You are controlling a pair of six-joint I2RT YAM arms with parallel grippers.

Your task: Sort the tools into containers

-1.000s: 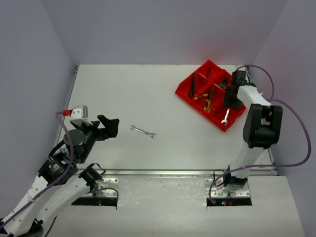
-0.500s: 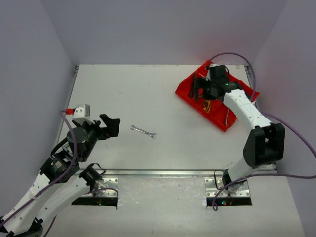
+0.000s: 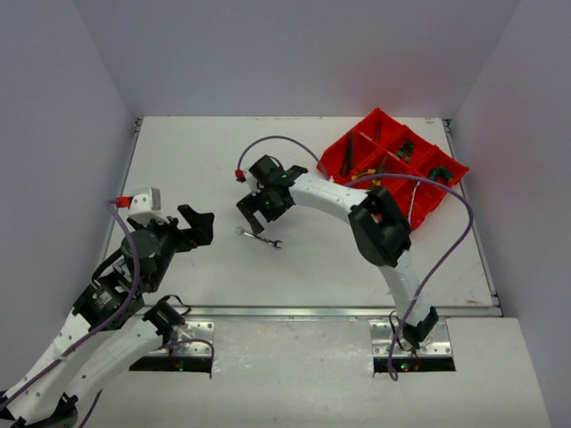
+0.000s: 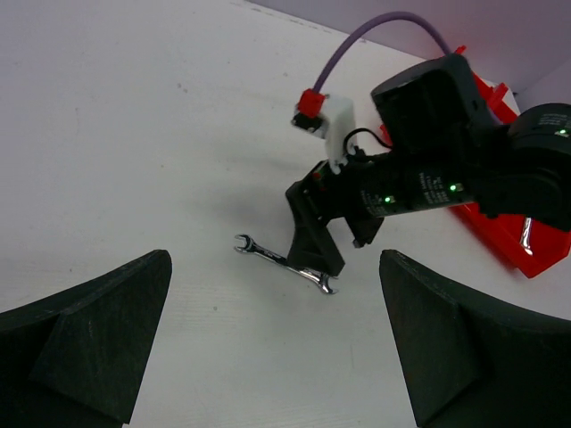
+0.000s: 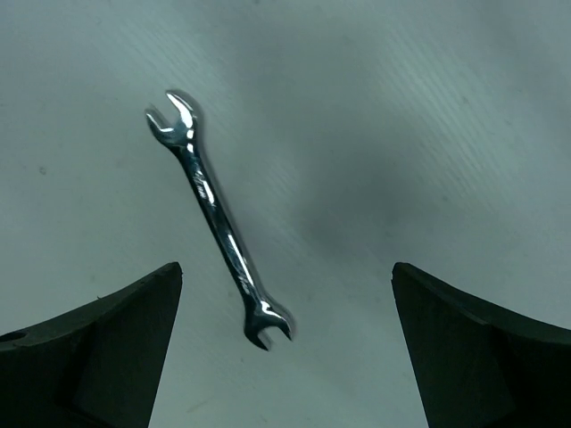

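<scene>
right jaws spread wide over wrench (image 5: 217, 223), tips in view; left jaws wide, empty; tray (image 3: 375, 118) contents indistinct.

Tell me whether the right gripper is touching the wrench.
Apart. The right wrist view shows the wrench lying clear of the open right gripper, with table visible between it and each finger.

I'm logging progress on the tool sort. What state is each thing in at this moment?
wrench: lying flat on the table, loose, not gripped.
right gripper: open, empty, hovering over the wrench.
left gripper: open, empty, off to the wrench's left.
red tray: resting on the table's far right, tools lying in several compartments.
</scene>
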